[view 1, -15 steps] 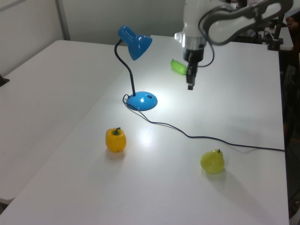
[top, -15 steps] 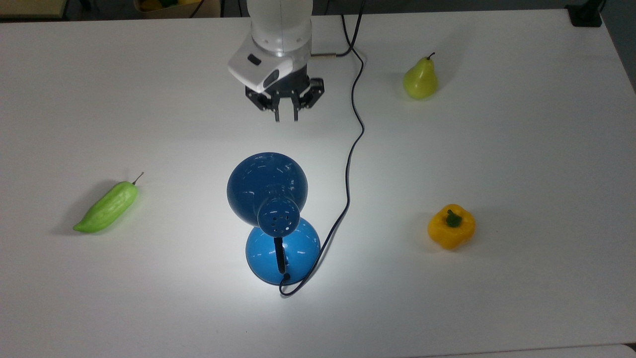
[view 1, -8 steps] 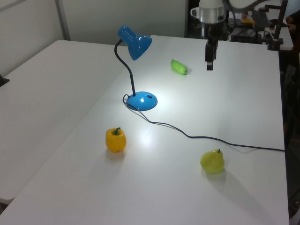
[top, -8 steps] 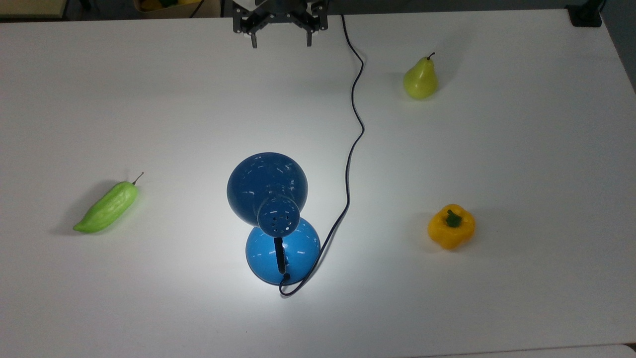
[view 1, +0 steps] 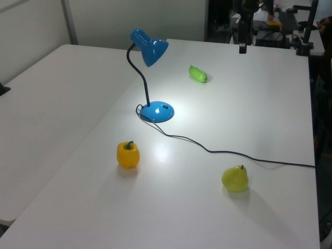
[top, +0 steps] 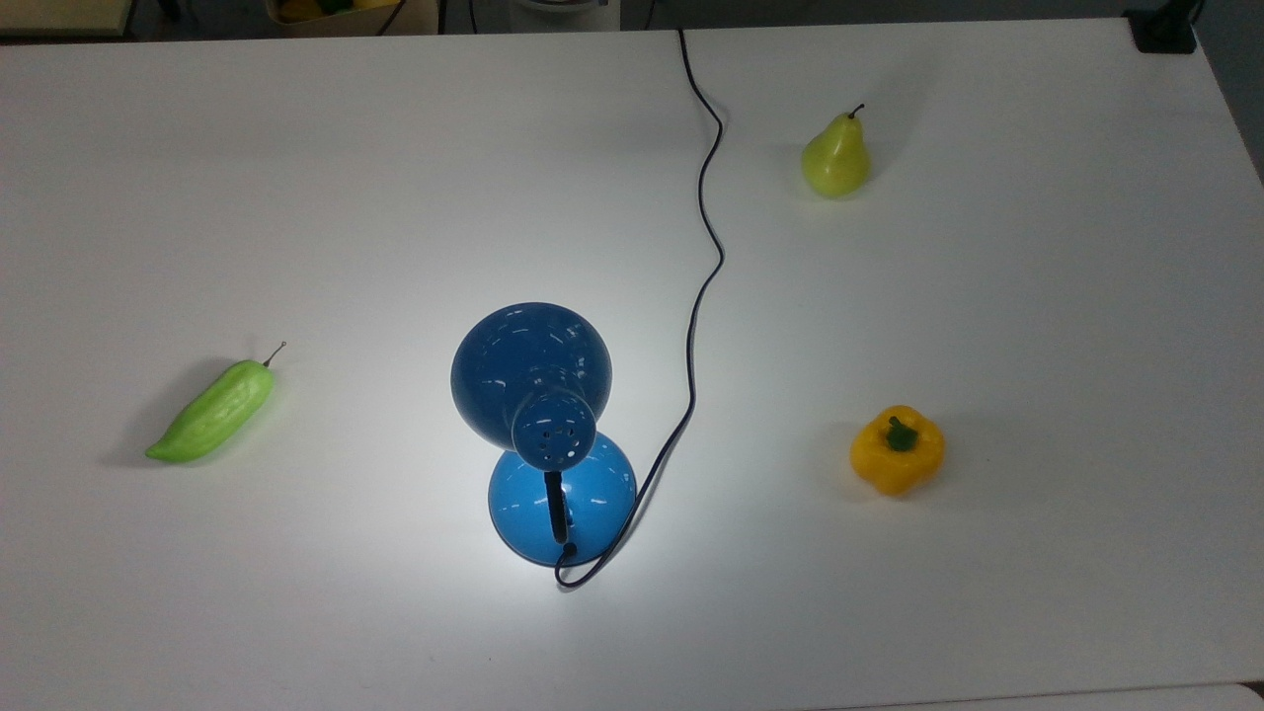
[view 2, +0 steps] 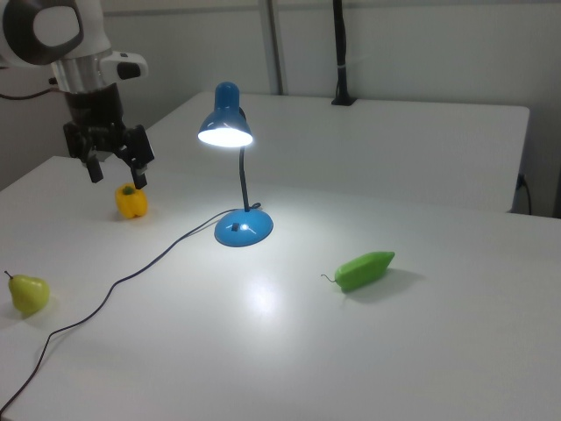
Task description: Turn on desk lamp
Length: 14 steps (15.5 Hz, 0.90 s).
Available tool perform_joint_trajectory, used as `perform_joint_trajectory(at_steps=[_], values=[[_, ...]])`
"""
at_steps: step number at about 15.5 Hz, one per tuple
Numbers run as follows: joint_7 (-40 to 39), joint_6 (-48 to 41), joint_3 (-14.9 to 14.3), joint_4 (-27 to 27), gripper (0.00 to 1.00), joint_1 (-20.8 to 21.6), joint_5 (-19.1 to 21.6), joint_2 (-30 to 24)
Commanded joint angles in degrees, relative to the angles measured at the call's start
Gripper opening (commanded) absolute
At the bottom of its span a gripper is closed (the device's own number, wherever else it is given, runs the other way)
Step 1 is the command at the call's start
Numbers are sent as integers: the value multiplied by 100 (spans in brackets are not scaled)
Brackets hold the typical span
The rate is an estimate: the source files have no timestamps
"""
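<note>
The gripper point(view 2: 115, 174) hangs in the air with its fingers spread wide and nothing between them, high above the bench point(top: 1037, 296) and well apart from everything on it. In the right view it sits at the right view's left, above and in front of the yellow bell pepper point(view 2: 131, 202).

The desk lamp point(view 2: 233, 175) stands near the middle of the bench, upright on its round blue base, the neck curving up to the domed shade. In the right view the mouth of the shade glows bright white, and a pool of light lies on the bench around the base and beyond it. From the top view the same bright patch surrounds the lamp. Its black cord point(top: 703, 267) snakes away from the base toward the far edge of the bench.

By these signs the lamp is lit, so the task looks done; I judge nothing is left but for the arm to keep clear. The pear point(top: 835, 158) and the green gourd point(top: 211, 412) lie off to the sides, untouched by the lamp or cord.
</note>
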Motion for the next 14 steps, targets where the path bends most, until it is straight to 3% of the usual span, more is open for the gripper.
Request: perform_joint_trajectory(at_steps=[1,6,14], values=[[110,598,-79,35,100,-30,89,84],[5,1259,-307,35,100,-118,248,84],[5,1197,-229,26,100,-118,257,102]])
